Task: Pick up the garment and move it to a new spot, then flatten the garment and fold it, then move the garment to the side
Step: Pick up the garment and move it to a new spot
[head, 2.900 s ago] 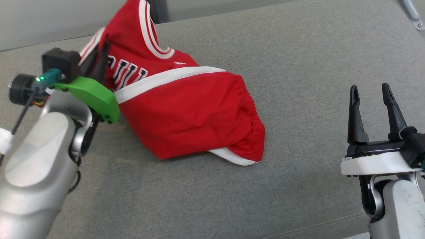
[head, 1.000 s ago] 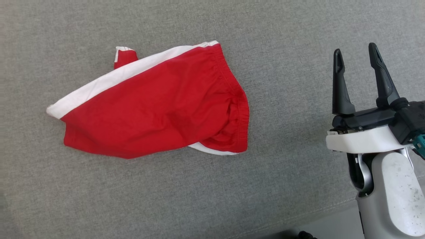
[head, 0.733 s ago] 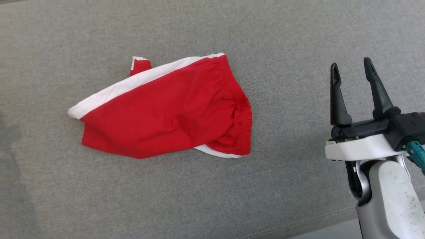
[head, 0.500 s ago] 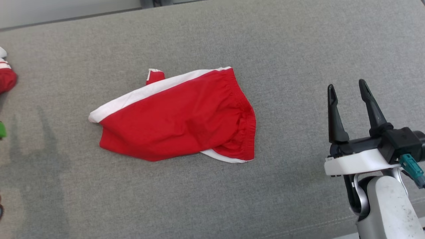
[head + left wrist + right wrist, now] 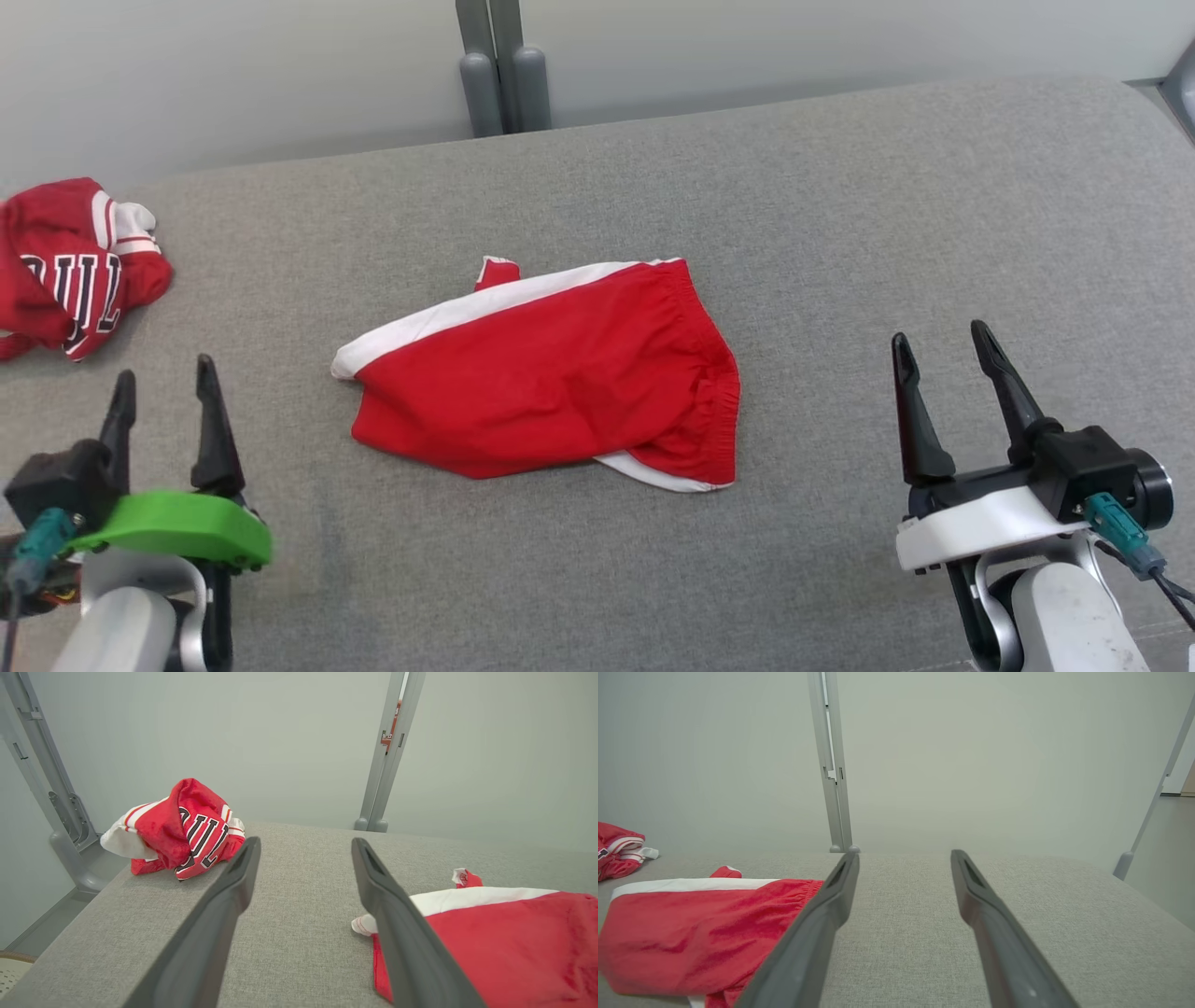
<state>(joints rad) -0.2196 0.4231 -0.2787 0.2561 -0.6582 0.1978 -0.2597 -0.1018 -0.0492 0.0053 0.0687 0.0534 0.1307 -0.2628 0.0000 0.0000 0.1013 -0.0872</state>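
Observation:
Red shorts (image 5: pixel 551 392) with a white side stripe lie crumpled in the middle of the grey cushion (image 5: pixel 840 233). A bunched red jersey (image 5: pixel 65 266) with white trim and black lettering rests at the far left, by the cushion's edge. My left gripper (image 5: pixel 163 371) is open at the lower left, apart from both garments; in the left wrist view (image 5: pixel 306 841) the jersey (image 5: pixel 182 828) sits ahead on the left and the shorts (image 5: pixel 504 933) on the right. My right gripper (image 5: pixel 939 336) is open at the lower right, with the shorts (image 5: pixel 705 924) to its left.
A grey double post (image 5: pixel 499 65) rises behind the cushion against a pale wall. Another slanted grey post (image 5: pixel 1148 812) stands off the cushion's right end. The cushion's left edge drops to the floor near the jersey.
The left gripper, earlier up by the jersey over the shorts, now stands open low at the left, and the jersey lies at the far left. The head camera shifted meanwhile.

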